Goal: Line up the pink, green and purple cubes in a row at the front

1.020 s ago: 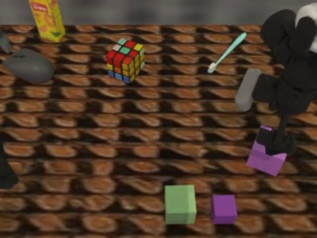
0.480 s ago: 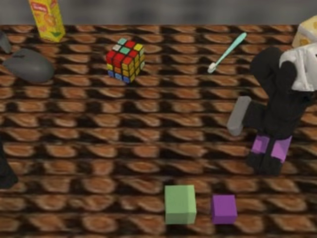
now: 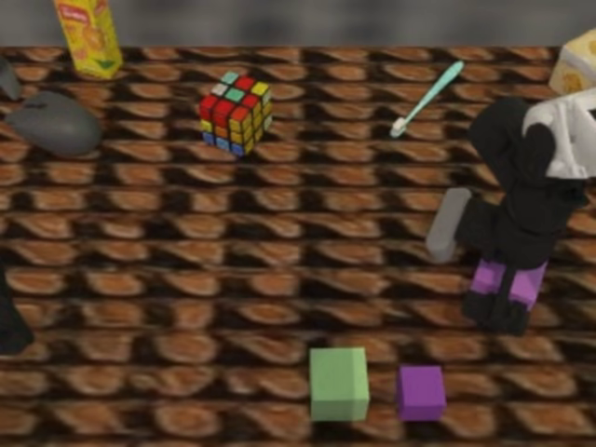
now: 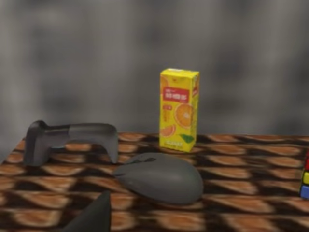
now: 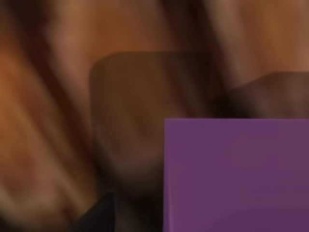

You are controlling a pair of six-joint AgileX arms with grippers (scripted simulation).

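Observation:
My right gripper is open around the pink cube over the table's right side. The arm covers most of the cube from above. In the right wrist view the pink cube fills the lower corner, with its shadow on the wood beneath it. The green cube and the smaller purple cube sit side by side at the front, a small gap between them, to the left of the pink cube. My left gripper is parked at the left edge, open and holding nothing.
A multicoloured puzzle cube and a teal toothbrush lie at the back. An orange juice carton and a grey mouse are at the back left, with a grey handheld scanner beside them. A pale yellow object shows at the back right.
One second ago the pink cube lay tilted on the table under my right gripper. Now the gripper is down at it, still open, and the arm has barely moved in the last half second.

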